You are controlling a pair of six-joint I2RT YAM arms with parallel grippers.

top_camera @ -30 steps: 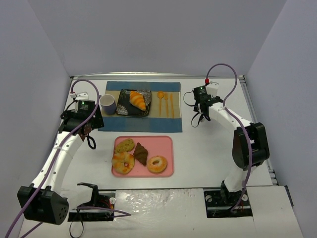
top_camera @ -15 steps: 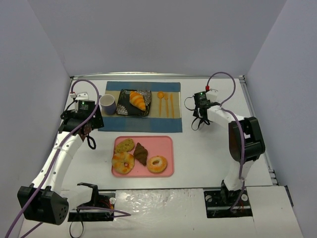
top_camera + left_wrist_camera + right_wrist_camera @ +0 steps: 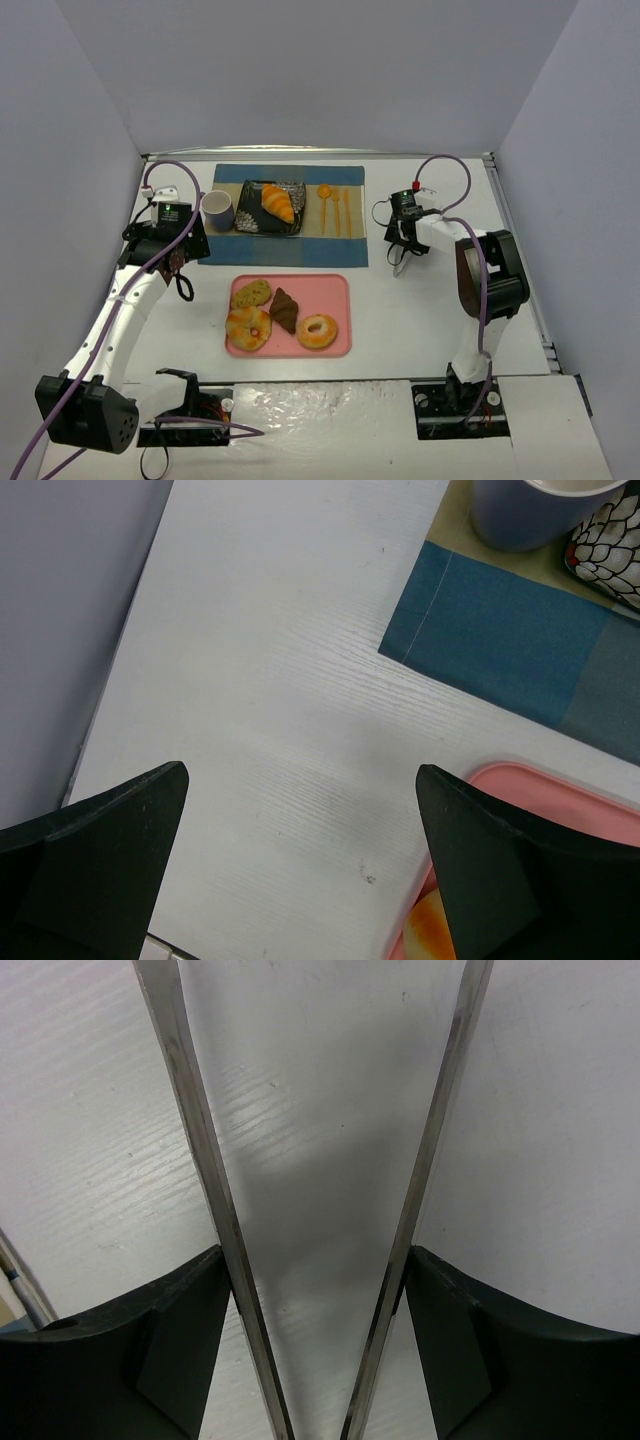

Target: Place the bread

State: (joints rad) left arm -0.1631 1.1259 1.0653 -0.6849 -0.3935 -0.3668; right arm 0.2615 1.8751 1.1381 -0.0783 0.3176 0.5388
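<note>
A white bench (image 3: 420, 330) is seen, with a blue placemat (image 3: 300, 252) laid at its far middle and a pink tray (image 3: 335, 292) set nearer. A dark plate (image 3: 246, 222) is placed on the placemat, and the bread (image 3: 278, 203) is rested on that plate. The right end effector (image 3: 399, 260) is held spread over bare bench, well right of the bread and slightly nearer. The left end effector (image 3: 300, 870) is also spread, left of the plate and nearer.

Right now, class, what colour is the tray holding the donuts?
The tray is pink, clearest in the top external view.
</note>
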